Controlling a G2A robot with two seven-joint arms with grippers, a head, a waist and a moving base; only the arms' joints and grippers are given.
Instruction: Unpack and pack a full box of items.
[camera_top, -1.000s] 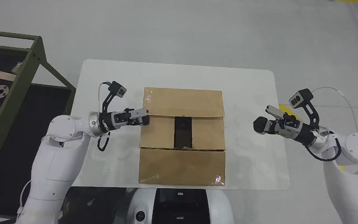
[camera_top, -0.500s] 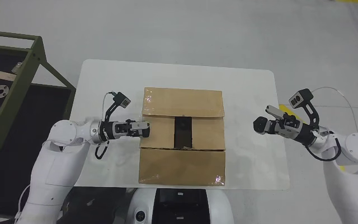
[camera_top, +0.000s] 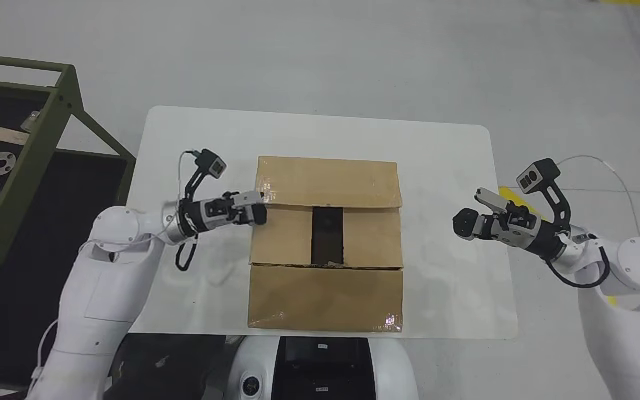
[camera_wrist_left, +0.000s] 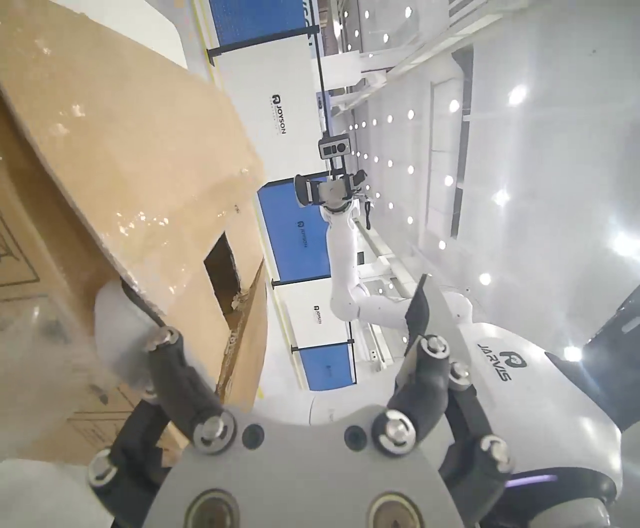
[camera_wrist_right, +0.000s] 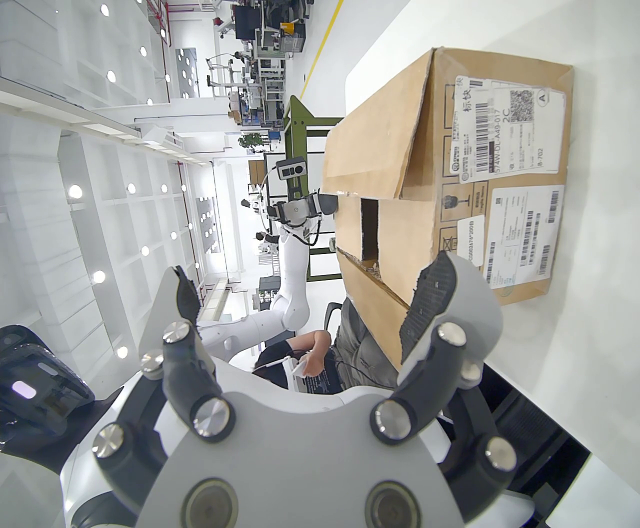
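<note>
box (camera_top: 326, 255): where is it, and what step are we on?

>> middle of the table (camera_top: 450, 160), top flaps folded in with a dark gap between them. can't see what's inside. i'd call it the very start of unpacking: getting the flaps open.

tools?

>> left gripper (camera_top: 255, 208) is at the box's left edge by the far flap (camera_wrist_left: 140, 150). jaws spread, nothing held. in its wrist view one finger (camera_wrist_left: 115, 305) is touching the flap edge and looks tucked just under it; the other is out in the air. right gripper (camera_top: 462, 222) hangs well apart from the box on the right side, also spread wide and empty.

next move?

>> my guess: pry that flap up and swing it outward. it needs an upward lift from under the edge, not a pinch. right arm would have to close the distance for the other flap.
</note>
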